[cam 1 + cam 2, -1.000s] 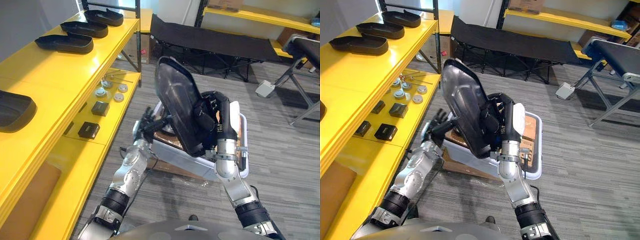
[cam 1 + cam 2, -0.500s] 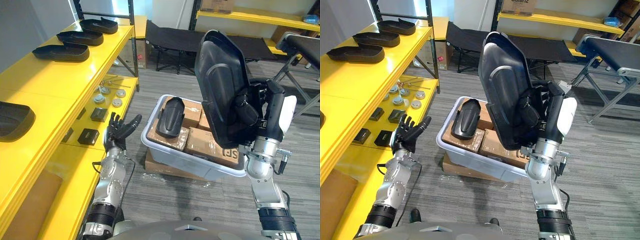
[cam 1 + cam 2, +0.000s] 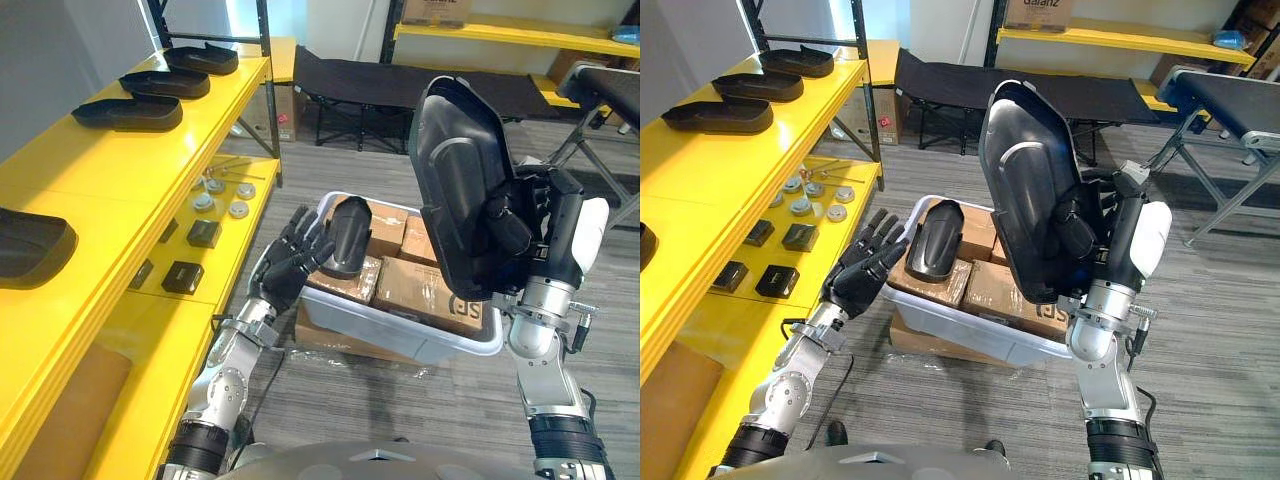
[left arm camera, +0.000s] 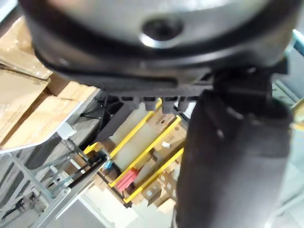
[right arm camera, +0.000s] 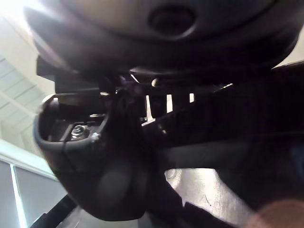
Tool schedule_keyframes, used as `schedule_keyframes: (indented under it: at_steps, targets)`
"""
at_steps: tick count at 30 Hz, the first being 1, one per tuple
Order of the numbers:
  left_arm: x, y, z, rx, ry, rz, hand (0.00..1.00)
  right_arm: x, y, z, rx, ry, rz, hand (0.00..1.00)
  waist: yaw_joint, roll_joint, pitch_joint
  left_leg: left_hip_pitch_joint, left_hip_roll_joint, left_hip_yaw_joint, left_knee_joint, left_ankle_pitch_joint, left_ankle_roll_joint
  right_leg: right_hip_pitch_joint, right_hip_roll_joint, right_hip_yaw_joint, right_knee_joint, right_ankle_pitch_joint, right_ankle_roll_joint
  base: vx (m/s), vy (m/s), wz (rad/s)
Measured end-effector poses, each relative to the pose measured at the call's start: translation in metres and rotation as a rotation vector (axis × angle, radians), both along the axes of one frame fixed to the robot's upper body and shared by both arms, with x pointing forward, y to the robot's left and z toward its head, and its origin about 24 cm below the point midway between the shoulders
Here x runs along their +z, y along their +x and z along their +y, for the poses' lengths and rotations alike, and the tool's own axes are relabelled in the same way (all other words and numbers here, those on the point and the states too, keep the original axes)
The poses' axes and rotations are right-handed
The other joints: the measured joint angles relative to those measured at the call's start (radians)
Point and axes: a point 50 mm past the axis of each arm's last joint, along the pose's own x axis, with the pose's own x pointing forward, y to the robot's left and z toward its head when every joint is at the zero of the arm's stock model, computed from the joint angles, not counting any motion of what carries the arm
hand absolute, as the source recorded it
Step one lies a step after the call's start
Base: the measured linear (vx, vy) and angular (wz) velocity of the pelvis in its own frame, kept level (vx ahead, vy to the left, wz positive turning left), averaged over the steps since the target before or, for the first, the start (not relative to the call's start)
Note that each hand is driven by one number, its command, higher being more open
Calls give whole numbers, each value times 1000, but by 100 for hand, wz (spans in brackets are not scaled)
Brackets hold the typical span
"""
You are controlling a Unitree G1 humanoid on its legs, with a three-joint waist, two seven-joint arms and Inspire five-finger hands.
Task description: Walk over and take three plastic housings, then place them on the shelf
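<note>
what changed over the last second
The right hand lifted the large housing up and to its right, uncovering the bin. The left hand, open, drew back, then reached toward the small housing in the bin. The right hand's hold and the shelf housings stayed.

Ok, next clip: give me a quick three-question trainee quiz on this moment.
1. True or false: the right hand is shut on a large black housing held upright.
2. Fill in: the left hand has its fingers ____ (open/curled).
3. Where does the smaller housing lie?
A) in the left hand
B) in the white bin, on cardboard boxes
C) in the right hand

Key: 1 true; 2 open; 3 B.
</note>
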Motion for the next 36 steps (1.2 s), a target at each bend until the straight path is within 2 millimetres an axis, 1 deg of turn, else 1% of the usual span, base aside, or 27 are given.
schedule_keyframes:
  at_steps: [5, 8, 13, 15, 20, 28, 32, 36]
  targets:
    - [-2, -9, 4, -58, -3, -54, 100, 3, 1, -3, 16, -37, 13, 0, 2, 0, 0, 0, 0, -2, 0, 1, 1, 1, 0, -2, 0, -1, 0, 0, 0, 0]
    - [1, -9, 4, -78, 2, -84, 100, 3, 2, -1, 39, -43, 22, 0, 4, 0, 0, 0, 0, -3, 0, 0, 0, 2, 0, -3, 1, -2, -1, 0, 0, 0]
    - [13, -10, -7, -124, 12, -140, 100, 0, 4, 8, 102, -52, 55, 0, 4, 1, 0, 0, 0, -3, 0, -3, -4, 2, 0, -4, 1, -3, -1, 0, 0, 0]
    - [17, -11, -13, -149, 43, -166, 100, -3, 6, 15, 148, -58, 85, 0, 4, 2, 1, 0, 0, -3, 0, -4, -5, 2, 0, -4, 1, -4, -1, 0, 0, 0]
    - [15, -13, -21, -166, 78, -147, 100, -10, 9, 30, 234, -64, 138, 0, 5, 5, 3, 0, 0, -3, 0, -4, -5, 2, 0, -5, 1, -4, -1, 0, 0, 0]
    - [12, -12, -23, -139, 87, -112, 100, -22, 10, 57, 362, -47, 201, 0, 6, 17, 12, 0, 0, -4, 0, -5, -5, 2, 0, -6, 2, -6, -2, 0, 0, 0]
    - [10, -14, -30, -152, 90, -80, 100, -27, 7, 73, 433, -38, 216, 0, 8, 16, 13, 0, 0, -5, 0, -5, -4, 2, 0, -6, 3, -8, -3, 0, 0, 0]
    - [7, -13, -31, -134, 99, -35, 100, -32, 4, 87, 506, -38, 231, 0, 10, 16, 14, 0, 0, -7, 0, -5, -3, 3, 0, -8, 5, -10, -3, 0, 0, 0]
